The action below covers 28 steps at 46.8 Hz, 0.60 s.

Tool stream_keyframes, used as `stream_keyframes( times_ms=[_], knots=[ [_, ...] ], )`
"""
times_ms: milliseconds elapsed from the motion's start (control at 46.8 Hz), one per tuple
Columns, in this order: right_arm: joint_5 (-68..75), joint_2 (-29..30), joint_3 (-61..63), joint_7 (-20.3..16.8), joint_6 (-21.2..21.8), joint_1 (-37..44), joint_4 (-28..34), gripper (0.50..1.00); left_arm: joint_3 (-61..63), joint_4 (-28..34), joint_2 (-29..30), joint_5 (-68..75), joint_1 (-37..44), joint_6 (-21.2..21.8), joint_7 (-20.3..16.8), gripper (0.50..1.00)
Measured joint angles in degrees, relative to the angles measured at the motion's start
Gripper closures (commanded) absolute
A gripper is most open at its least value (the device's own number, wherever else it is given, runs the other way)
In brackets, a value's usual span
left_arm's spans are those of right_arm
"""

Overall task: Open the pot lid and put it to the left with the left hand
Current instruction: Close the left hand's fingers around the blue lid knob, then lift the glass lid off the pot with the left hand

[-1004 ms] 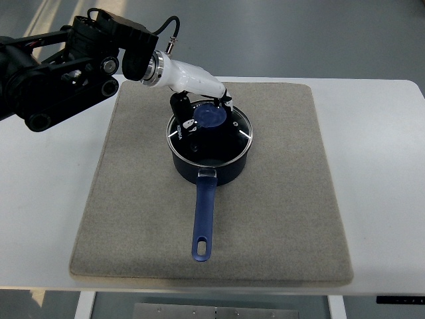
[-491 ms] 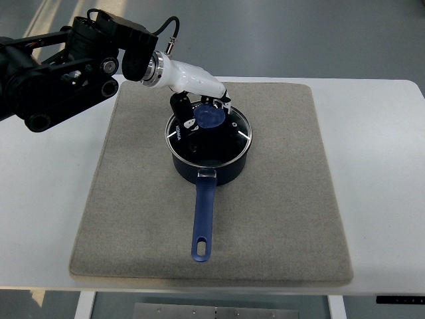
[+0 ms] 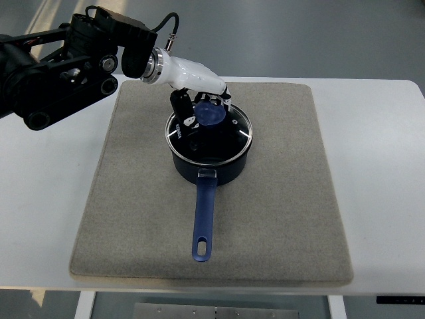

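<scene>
Blue knob (image 3: 211, 115) of the glass lid (image 3: 210, 133) sits betw. the fingers (image 3: 190, 123) of the left hand (image 3: 199, 109); fingers curled narrow round it, holding it; lid just under the fingertips, over the dark pot (image 3: 211, 156). Vs a sec ago: knob + hand have crept a little up and away from the pot's long blue handle (image 3: 204, 216), which runs off well clear on the near side of the fingers; lid's near edge looks slightly raised off the rim, though can't tell for sure it's fully free. Judgement: lift has begun, grip seems to be holding; task early, lid not yet carried off. Tan mat (image 3: 133, 199) lies bare to the left of the fingers, on the white table (image 3: 46, 199); prob. the set-down spot. Risk: lid tilting or slipping from a knob-only hold. Right arm not in view.
</scene>
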Motion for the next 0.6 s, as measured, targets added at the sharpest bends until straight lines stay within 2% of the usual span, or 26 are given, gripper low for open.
stream_keyframes(
  times_ms=[320,598],
  knots=[
    [0.0,0.0,0.0,0.0,0.0,0.0,0.0,0.585,-1.0,-0.2,1.0,-0.5,-0.5,0.0,0.0,1.0],
    [0.0,0.0,0.0,0.0,0.0,0.0,0.0,0.585,-1.2,-0.1,5.4,-0.9,-0.6,0.0,0.0,1.0]
  ],
)
